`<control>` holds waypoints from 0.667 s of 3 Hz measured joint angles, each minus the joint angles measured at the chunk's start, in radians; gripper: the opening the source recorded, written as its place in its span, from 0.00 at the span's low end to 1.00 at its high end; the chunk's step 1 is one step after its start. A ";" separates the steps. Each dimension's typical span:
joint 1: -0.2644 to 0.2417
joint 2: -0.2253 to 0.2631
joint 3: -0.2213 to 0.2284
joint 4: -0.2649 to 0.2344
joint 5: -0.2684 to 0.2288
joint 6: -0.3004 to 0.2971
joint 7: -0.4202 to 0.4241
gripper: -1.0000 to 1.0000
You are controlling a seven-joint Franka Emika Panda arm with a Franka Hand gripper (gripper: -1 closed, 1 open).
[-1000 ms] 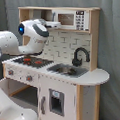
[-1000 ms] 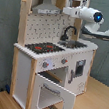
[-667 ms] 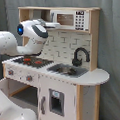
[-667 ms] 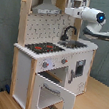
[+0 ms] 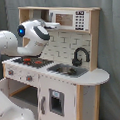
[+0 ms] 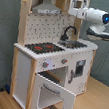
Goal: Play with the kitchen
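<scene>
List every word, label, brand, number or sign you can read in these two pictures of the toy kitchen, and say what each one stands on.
No text can be read in either exterior view.
The microwave's keypad shows only small light marks, too blurred to read.
The dark panel on the lower door shows no legible label.
The knobs below the hob carry no readable marks.

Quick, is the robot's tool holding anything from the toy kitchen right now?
Tool: up by the microwave of the tall pale-wood and white toy kitchen; open, closed or holding something cannot be told.
</scene>
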 joint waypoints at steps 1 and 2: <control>0.068 0.000 -0.052 -0.048 0.000 0.027 -0.018 0.00; 0.138 0.000 -0.108 -0.095 0.000 0.052 -0.037 0.00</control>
